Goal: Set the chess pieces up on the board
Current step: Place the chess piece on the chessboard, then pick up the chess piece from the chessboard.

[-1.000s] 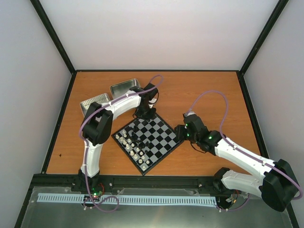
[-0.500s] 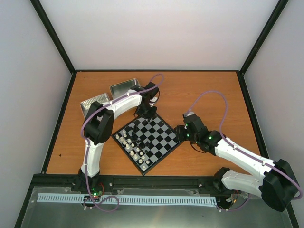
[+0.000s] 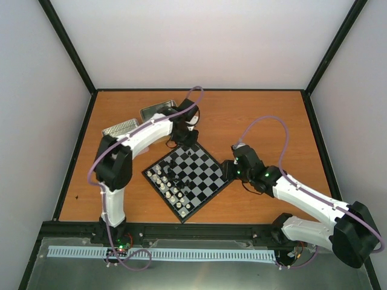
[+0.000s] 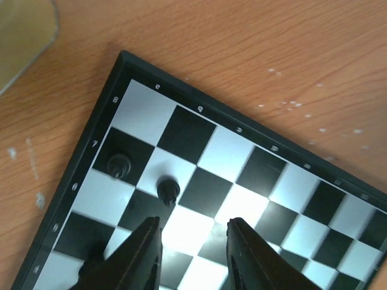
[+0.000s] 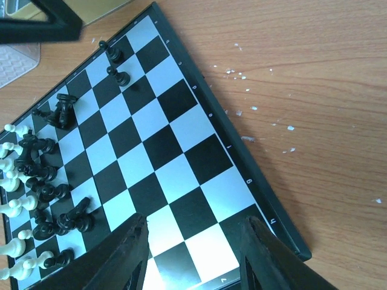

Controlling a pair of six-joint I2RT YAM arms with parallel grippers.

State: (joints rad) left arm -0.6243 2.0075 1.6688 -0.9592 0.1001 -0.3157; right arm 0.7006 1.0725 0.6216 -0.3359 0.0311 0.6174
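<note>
The board [image 3: 208, 166] lies turned like a diamond in the middle of the table. White chess pieces [image 3: 168, 188] line its near-left edge, and black ones [image 3: 179, 174] crowd beside them, some toppled [image 5: 60, 109]. Two black pawns [image 4: 119, 163] [image 4: 169, 190] stand near the far corner. My left gripper [image 4: 192, 226] hovers open just behind them with nothing between its fingers; from above it [image 3: 181, 142] is at the board's far corner. My right gripper [image 5: 193, 223] is open and holds nothing over the bare squares at the board's right corner [image 3: 227, 171].
Two silver metal tins [image 3: 157, 110] [image 3: 119, 128] sit on the orange table behind and left of the board, under the left arm. A pale yellow container's corner [image 4: 24, 36] shows in the left wrist view. Black frame rails edge the table.
My left gripper has gone from shut to open, leaving a black pawn on the board. The left arm's elbow swung left. The right arm has barely moved.
</note>
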